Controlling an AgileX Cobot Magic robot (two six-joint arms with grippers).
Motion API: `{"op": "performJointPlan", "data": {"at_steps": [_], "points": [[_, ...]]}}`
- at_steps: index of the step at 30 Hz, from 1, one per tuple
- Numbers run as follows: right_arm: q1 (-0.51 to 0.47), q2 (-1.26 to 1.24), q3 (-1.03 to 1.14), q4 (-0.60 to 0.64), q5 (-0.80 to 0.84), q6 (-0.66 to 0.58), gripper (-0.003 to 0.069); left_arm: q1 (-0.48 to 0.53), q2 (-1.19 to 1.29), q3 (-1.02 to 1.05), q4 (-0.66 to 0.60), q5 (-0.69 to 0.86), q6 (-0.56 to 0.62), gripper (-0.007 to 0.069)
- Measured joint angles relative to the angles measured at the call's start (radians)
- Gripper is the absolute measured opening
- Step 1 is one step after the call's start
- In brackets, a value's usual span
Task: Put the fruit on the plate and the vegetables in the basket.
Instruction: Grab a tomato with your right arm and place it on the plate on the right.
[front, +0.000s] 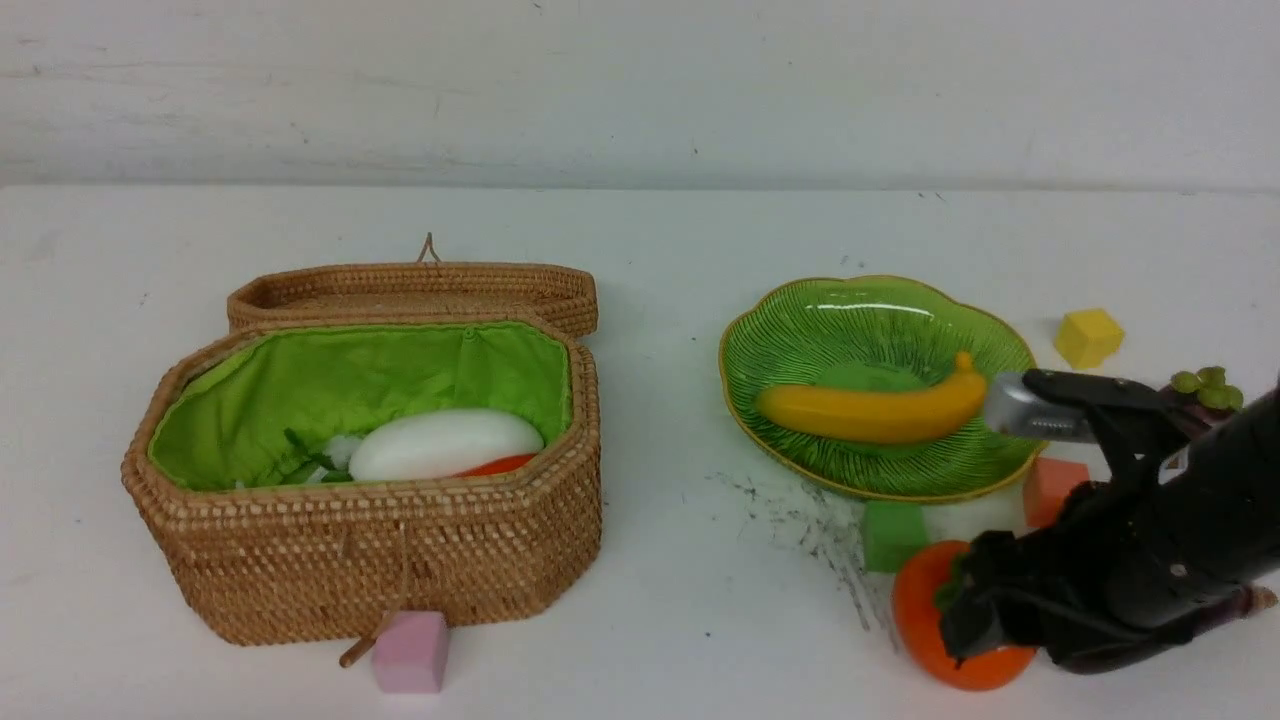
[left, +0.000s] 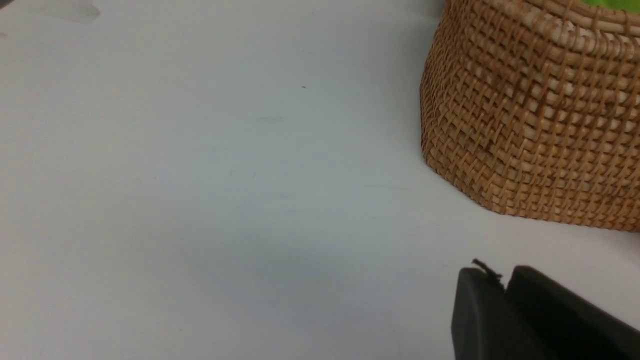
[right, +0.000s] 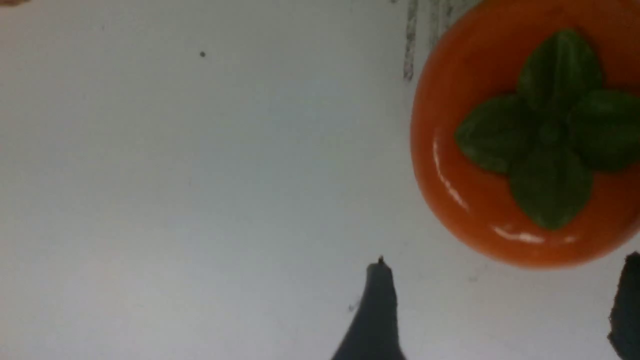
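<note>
A yellow banana (front: 875, 410) lies on the green plate (front: 800, 330). The open wicker basket (front: 400, 560) holds a white radish (front: 445, 443) and a red-orange piece (front: 500, 465). The orange persimmon (front: 920, 610) (right: 500, 150) stands on the table in front of the plate. My right gripper (front: 965, 610) (right: 500, 305) is open and hangs low over it, the fruit just past the fingertips (right: 375, 310). The mangosteen's green cap (front: 1210, 385) shows behind the right arm. My left gripper (left: 505, 285) is shut and empty, low over the table beside the basket wall (left: 525, 125).
Foam cubes lie about: yellow (front: 1088, 337) right of the plate, salmon (front: 1055, 488) and green (front: 893, 535) at the plate's front edge, pink (front: 412, 652) against the basket's front. The basket lid (front: 410, 290) lies open behind it. A purple tip (front: 1250, 600) pokes out under the right arm.
</note>
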Motion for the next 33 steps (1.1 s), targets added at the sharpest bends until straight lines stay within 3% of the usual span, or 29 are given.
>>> {"op": "performJointPlan", "data": {"at_steps": [13,27,33], "points": [[0.000,0.064,-0.106,-0.203,0.013,0.230,0.0584,0.000,0.000,0.000,0.000,0.000,0.000,0.0084],[0.000,0.193,-0.120,-0.161,-0.045,0.243,0.0580,0.000,0.000,0.000,0.001,0.000,0.000,0.0094],[0.000,0.204,-0.123,-0.084,-0.046,0.194,0.0463,0.000,0.000,0.000,0.001,0.000,0.000,0.0099]]}}
